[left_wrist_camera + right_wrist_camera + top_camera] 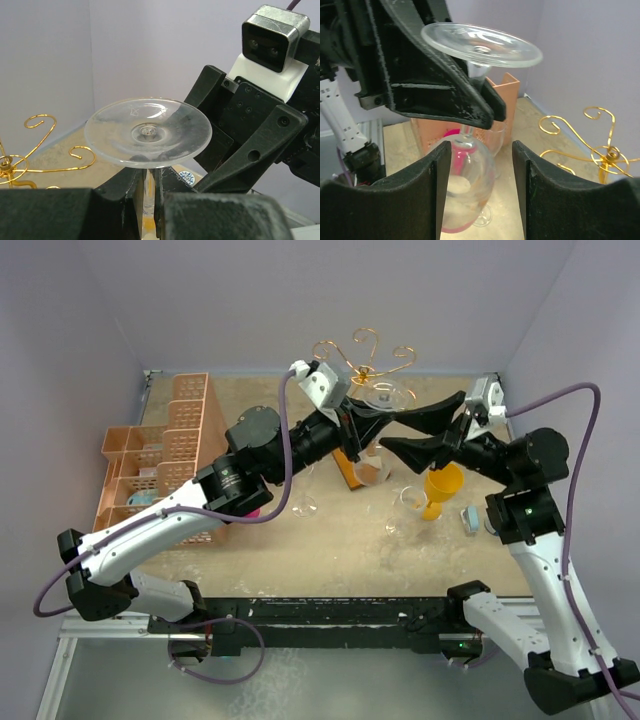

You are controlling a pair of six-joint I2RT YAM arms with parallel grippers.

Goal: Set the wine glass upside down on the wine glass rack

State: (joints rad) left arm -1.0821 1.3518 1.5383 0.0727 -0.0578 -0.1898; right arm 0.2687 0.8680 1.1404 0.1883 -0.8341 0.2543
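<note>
The wine glass [388,395] is held upside down in the air, its foot [148,131] up and its bowl [465,185] hanging below. My left gripper [145,200] is shut on the stem just under the foot, and it also shows in the top view [368,430]. My right gripper [481,165] is open, with its jaws on either side of the bowl; the left jaw is close to the glass. The gold wire wine glass rack [362,355] stands just behind the glass, with its scroll arms to the left in the left wrist view [45,150] and to the right in the right wrist view [590,145].
The orange lattice crate [165,455] stands at the left. A second clear glass [303,490] stands on the table below my left arm. A yellow cup [443,485], a small clear cup [412,500] and a blue object [470,518] sit at the right.
</note>
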